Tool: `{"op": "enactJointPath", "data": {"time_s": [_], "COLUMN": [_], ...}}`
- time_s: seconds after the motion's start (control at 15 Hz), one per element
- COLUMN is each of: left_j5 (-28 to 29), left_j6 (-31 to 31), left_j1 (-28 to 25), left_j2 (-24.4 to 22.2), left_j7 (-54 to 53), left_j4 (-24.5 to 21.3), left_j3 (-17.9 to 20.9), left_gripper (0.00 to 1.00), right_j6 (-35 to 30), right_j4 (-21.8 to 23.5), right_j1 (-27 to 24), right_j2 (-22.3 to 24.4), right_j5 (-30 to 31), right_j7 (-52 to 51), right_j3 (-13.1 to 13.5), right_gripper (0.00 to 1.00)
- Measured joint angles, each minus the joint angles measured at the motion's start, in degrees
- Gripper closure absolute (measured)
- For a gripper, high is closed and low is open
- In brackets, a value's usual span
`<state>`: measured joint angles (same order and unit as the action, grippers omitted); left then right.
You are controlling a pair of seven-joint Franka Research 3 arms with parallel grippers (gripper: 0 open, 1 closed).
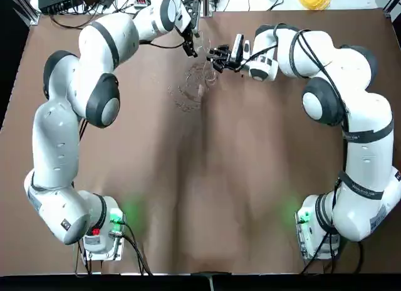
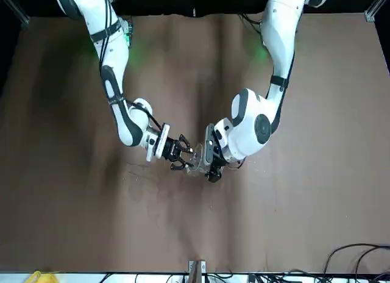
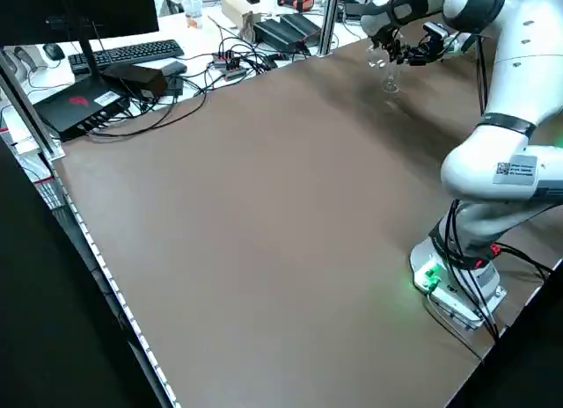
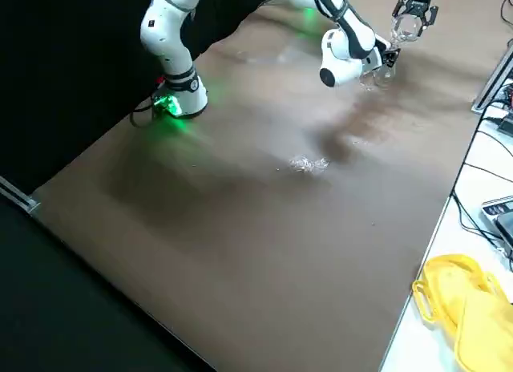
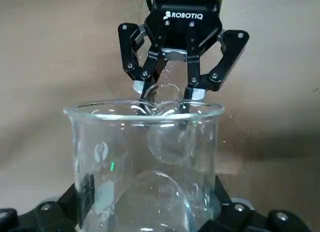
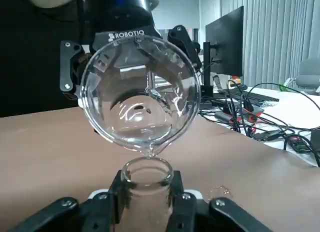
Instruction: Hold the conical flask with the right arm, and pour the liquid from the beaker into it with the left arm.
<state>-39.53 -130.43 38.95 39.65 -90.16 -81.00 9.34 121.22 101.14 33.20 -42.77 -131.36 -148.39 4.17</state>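
Note:
The conical flask (image 6: 146, 178) stands upright, with my right gripper (image 6: 147, 197) shut on its narrow neck. My left gripper (image 5: 150, 214) is shut on the beaker (image 5: 145, 162), which is lifted and tipped toward the flask. In the right wrist view the beaker (image 6: 140, 94) shows its open mouth, its spout right over the flask's rim. A drop of clear liquid hangs at the spout. In the top view both grippers meet at the table's far middle: left gripper (image 1: 188, 45), right gripper (image 1: 219, 56), and flask (image 1: 202, 73).
A glinting wet-looking patch (image 1: 187, 95) lies on the brown table (image 1: 200, 190) just in front of the flask. A yellow object (image 4: 465, 308) sits beyond the far right corner. Cables and electronics (image 3: 264, 34) line the far edge.

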Motion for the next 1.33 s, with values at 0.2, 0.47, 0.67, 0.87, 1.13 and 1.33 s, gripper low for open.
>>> {"op": "enactJointPath", "data": {"time_s": [0.2,0.47,0.67,0.87,1.13,1.33], "left_j5": [0.11,3.25,5.03,6.00,8.65,9.51], "left_j6": [0.07,0.08,0.08,0.08,0.27,0.85], "left_j1": [0.26,0.92,1.31,1.79,1.95,1.99], "left_j2": [-0.50,-0.91,-0.99,-0.99,-0.99,-1.01], "left_j7": [0.31,3.03,4.03,4.16,4.26,4.33], "left_j4": [0.00,0.02,0.01,0.01,0.01,0.21], "left_j3": [0.00,0.01,0.02,0.02,0.03,0.02], "left_gripper": [0.03,0.03,0.03,0.03,0.03,0.03], "right_j6": [0.04,0.07,0.08,0.09,0.10,0.12], "right_j4": [0.00,0.01,0.01,0.01,0.01,0.01], "right_j1": [0.02,0.02,0.02,0.02,0.02,0.02], "right_j2": [-0.01,-0.01,-0.01,-0.01,-0.01,-0.01], "right_j5": [0.00,0.00,0.00,0.00,0.00,0.00], "right_j7": [-0.01,-0.02,-0.02,-0.03,-0.03,-0.04], "right_j3": [0.00,0.00,0.00,0.01,0.01,0.01], "right_gripper": [0.61,0.61,0.61,0.61,0.61,0.61]}}
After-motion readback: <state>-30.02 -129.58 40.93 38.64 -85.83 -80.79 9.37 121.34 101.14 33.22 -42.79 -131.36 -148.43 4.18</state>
